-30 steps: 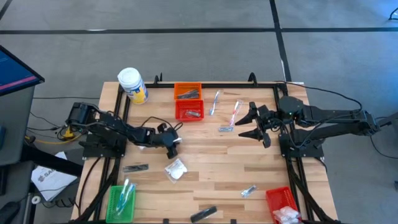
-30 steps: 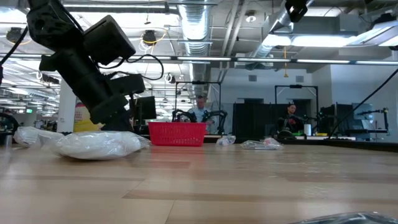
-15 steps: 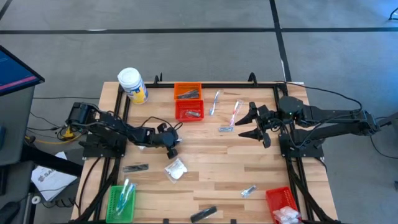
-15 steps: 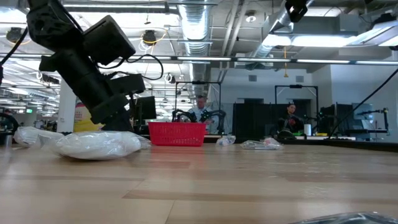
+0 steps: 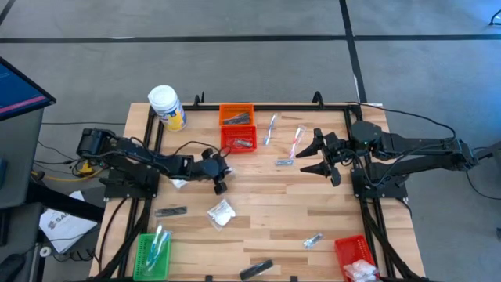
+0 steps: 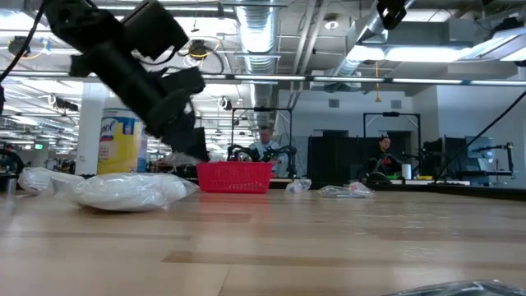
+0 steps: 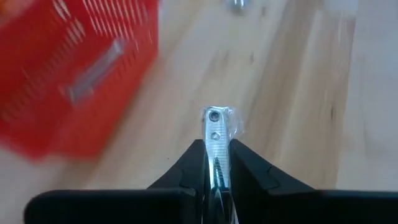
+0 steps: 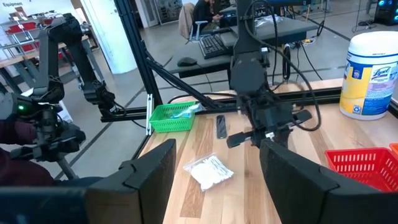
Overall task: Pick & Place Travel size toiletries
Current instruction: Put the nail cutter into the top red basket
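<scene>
**A:** Status check, left gripper (image 7: 216, 163): jaws pinched narrow on a slim clear-wrapped metal item (image 7: 216, 134), probably nail clippers. Its long axis runs straight out in line with the jaws, and the free end sticks forward past the tips.

**B:** Position relative to the baskets?

**A:** In the high view the left gripper (image 5: 217, 167) sits just beside the red basket (image 5: 239, 139), on the side facing the worktop's (image 5: 274, 219) middle. The left wrist view shows the basket wall (image 7: 68, 87) ahead and off to one side, not under the item.

**B:** So the move turns on carrying it sideways over that rim. Right arm?

**A:** Right gripper (image 5: 317, 154) waits, jaws spread and empty, above the worktop's far right area, near the toothbrushes (image 5: 284, 162). Left is clearly nearer.
</scene>
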`<state>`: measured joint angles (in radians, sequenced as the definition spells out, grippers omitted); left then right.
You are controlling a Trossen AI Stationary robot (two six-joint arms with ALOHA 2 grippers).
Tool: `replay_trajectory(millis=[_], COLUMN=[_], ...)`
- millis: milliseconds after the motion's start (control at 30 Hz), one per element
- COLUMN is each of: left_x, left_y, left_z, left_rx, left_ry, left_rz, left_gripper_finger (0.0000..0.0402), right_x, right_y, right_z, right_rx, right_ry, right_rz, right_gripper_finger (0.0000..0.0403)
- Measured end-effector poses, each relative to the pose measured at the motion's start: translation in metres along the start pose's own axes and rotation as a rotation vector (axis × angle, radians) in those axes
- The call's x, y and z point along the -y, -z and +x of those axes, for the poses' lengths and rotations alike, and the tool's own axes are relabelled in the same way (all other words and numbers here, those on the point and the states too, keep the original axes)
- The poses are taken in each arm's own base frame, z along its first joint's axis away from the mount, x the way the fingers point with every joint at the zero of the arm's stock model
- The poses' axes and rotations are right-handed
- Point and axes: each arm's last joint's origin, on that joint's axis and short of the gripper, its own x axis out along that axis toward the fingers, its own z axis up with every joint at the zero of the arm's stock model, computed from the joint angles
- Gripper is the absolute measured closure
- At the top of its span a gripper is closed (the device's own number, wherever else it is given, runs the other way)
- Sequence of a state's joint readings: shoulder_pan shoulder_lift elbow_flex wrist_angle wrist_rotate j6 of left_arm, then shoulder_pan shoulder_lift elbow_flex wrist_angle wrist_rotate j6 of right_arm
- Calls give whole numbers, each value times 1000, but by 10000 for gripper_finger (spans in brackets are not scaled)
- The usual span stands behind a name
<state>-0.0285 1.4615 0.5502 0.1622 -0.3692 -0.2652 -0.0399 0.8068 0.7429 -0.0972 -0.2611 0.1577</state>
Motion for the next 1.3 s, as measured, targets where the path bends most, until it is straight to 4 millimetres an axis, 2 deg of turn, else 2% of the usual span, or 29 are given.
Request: replay_trajectory(millis=[233, 433, 567, 767, 1067, 1300], left_x=[-26, -63, -91, -115, -125, -133], left_y=[-38, -73, -88, -95, -99, -95], left_z=[8, 11, 16, 41, 86, 107], left_rx=[71, 143, 165, 115, -123, -235], left_ry=[-37, -84, -112, -17, 74, 81], left_rz=[14, -10, -13, 15, 122, 127], left_gripper_finger=[360, 360, 360, 360, 360, 360], right_x=[0, 0, 0, 3, 7, 7], right_y=[0, 0, 1, 4, 10, 9], right_z=[0, 0, 1, 10, 19, 18], right_rx=[0, 0, -4, -34, -73, -69], right_ry=[0, 0, 1, 6, 14, 15], right_rz=[0, 0, 1, 9, 20, 19], right_gripper_finger=[178, 178, 178, 178, 178, 178])
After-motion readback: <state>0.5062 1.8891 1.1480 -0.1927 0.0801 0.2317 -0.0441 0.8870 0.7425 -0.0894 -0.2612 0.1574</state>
